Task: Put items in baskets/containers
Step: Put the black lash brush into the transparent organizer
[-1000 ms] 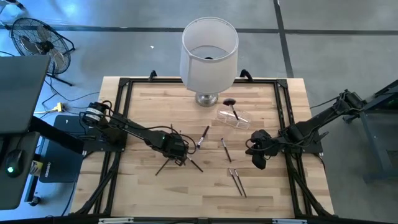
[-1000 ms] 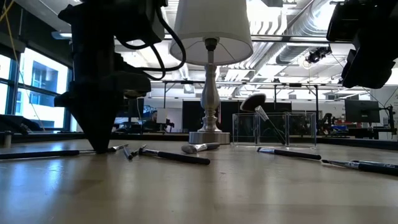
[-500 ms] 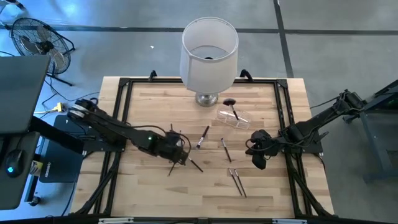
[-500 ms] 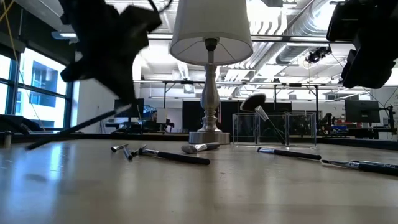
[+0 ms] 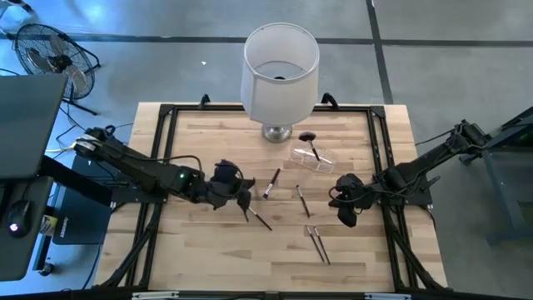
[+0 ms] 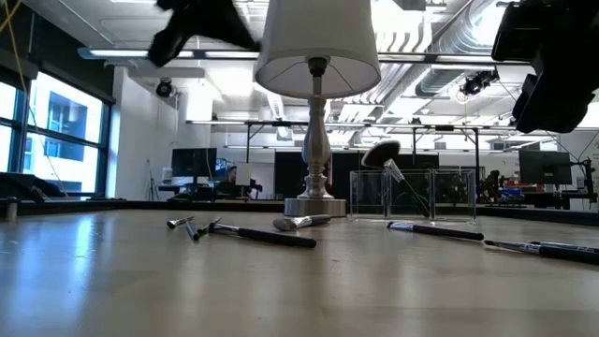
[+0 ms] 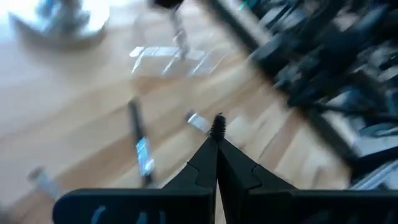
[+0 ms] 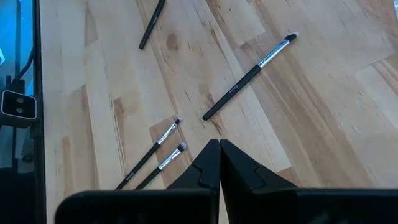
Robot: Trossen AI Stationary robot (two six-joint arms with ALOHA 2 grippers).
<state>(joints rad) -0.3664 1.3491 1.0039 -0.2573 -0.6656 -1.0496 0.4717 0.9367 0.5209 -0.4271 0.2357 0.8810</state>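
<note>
High view: left gripper (image 5: pixel 242 197) sits over the counter (image 5: pixel 200 250) left of centre, fingers together on a thin brush (image 5: pixel 247 207); another dark brush (image 5: pixel 261 221) lies just beside, toward the front. Right gripper (image 5: pixel 346 210) hangs over the right side, fingers together, nothing in them. Clear holder (image 5: pixel 312 160) sits near the lamp (image 5: pixel 280 71) base, with the fluffy black brush (image 5: pixel 310 138) leaning in it. Loose brushes: one (image 5: pixel 271 183) at centre, one (image 5: pixel 302 200) just right of it, a pair (image 5: pixel 317 242) near the front. Low view: left arm (image 6: pixel 201 23) raised high at upper left, blurred, off the counter; right gripper body (image 6: pixel 552 65) at upper right. Holder (image 6: pixel 412 195) stands right of the lamp stem (image 6: pixel 315 140), fluffy brush head (image 6: pixel 379 153) sticking out above it; brushes (image 6: pixel 262 236) lie flat on the counter in front. Left wrist view: blurred; fingers (image 7: pixel 205 165) closed, a small bristle tip (image 7: pixel 218 125) showing at their ends; holder (image 7: pixel 177 59) farther off, a brush (image 7: pixel 140 149) on the counter between. Right wrist view: fingers (image 8: pixel 208 162) pressed together, empty; pair of brushes (image 8: pixel 155 155) just beside them, one longer brush (image 8: pixel 249 76) near, another (image 8: pixel 151 23) farther away.
</note>
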